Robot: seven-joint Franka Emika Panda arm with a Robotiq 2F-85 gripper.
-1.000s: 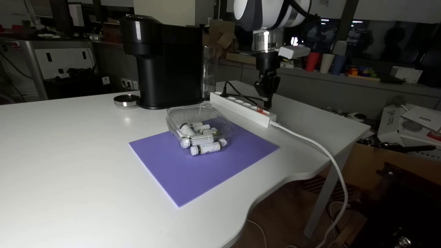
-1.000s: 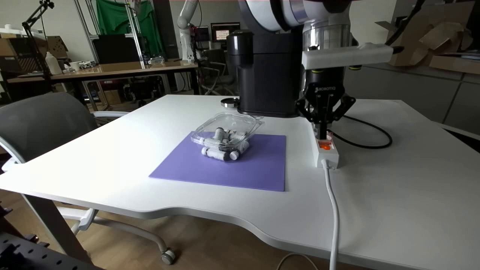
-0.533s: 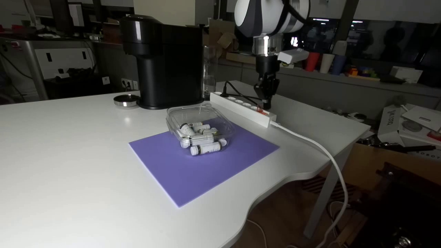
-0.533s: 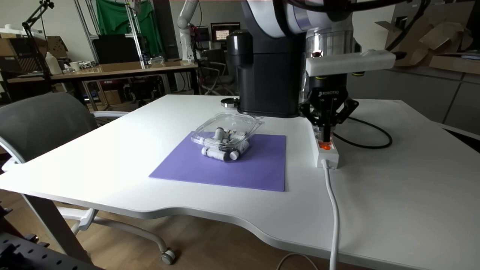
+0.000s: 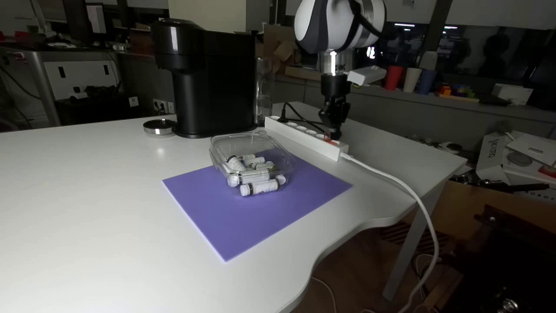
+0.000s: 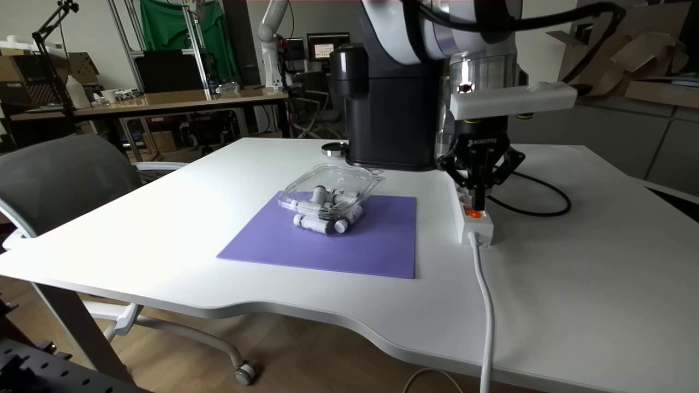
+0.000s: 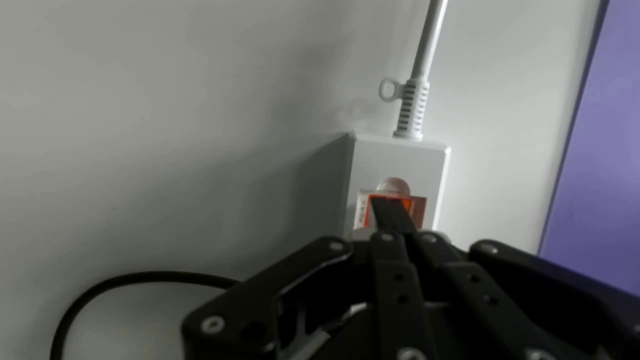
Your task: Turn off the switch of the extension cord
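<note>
Switch (image 6: 473,213), set in one end of the extension strip (image 7: 385,157) on the table (image 6: 573,284), likely stiff and springy, wants pressing at its edge, not grasping (the gripper (image 6: 478,205), fingers (image 7: 392,215) together and empty, partly hides it, so contact I cannot tell).

Lettering I can read
I see ROBOTIQ on the gripper (image 6: 478,207) and ROBOT on a white box (image 5: 531,174).

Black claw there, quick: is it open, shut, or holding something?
Gripper: closed, holding nothing, right at the orange switch; whether it touches, I can't tell.
</note>
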